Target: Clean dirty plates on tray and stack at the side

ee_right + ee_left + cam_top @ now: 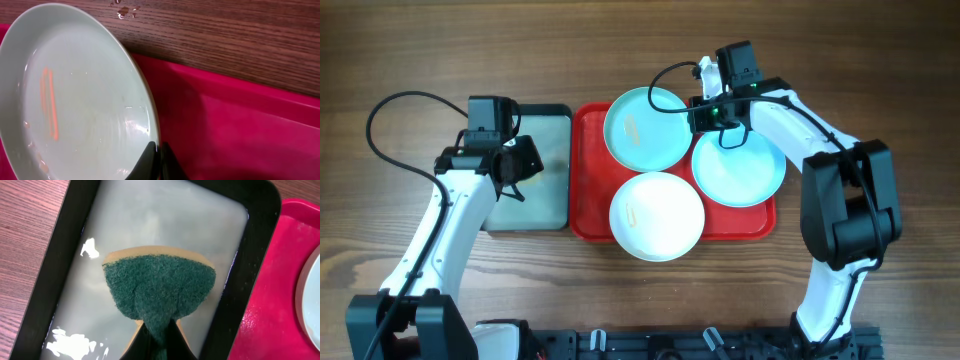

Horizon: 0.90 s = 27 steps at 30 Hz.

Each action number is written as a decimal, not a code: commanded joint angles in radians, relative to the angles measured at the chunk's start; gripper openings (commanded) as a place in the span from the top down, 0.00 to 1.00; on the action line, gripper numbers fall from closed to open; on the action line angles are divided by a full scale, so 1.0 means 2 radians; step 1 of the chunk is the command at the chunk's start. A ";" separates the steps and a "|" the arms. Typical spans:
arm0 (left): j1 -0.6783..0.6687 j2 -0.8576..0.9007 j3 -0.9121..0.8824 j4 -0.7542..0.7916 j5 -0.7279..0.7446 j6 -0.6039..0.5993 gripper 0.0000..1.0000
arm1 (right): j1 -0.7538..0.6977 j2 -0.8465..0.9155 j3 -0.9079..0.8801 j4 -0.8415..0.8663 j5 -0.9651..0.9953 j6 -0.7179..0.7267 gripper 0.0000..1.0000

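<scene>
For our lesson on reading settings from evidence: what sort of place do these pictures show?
Probably a robotics lab bench staged as a dishwashing station, not a real kitchen: robot arms at a wooden table, plates on a red tray, and a sponge held over a black-rimmed tray.

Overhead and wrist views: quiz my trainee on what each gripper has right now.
1. True or false: the left gripper holds a sponge over the black-rimmed tray.
2. The right gripper is shut on: A the sponge, B the rim of a light-blue plate, C the black-rimmed tray.
3. Fill in: the red tray carries two light-blue plates and one ___ plate.
Key: 1 true; 2 B; 3 white, the white plate.
</scene>
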State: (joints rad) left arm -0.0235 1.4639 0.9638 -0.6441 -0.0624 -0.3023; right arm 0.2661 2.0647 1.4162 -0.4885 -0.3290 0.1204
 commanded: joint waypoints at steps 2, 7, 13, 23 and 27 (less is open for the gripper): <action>0.000 -0.007 0.001 0.001 0.008 0.005 0.96 | 0.003 0.011 0.000 0.001 -0.027 0.009 0.96; -0.002 -0.007 0.001 0.002 0.008 0.006 0.96 | 0.003 0.011 0.000 -0.001 -0.049 0.060 0.96; -0.022 -0.007 0.001 0.010 0.008 0.028 0.96 | 0.007 0.011 0.000 -0.007 -0.051 0.087 0.96; -0.030 -0.007 0.001 0.003 0.008 0.028 0.96 | 0.042 0.011 0.000 -0.002 -0.030 0.085 0.96; -0.030 -0.007 0.001 0.000 0.008 0.028 0.96 | 0.045 0.011 0.000 -0.001 -0.029 0.085 0.96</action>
State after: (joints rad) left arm -0.0776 1.4639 0.9638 -0.6456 -0.0547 -0.2642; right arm 0.3485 2.0647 1.4162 -0.4965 -0.3977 0.2844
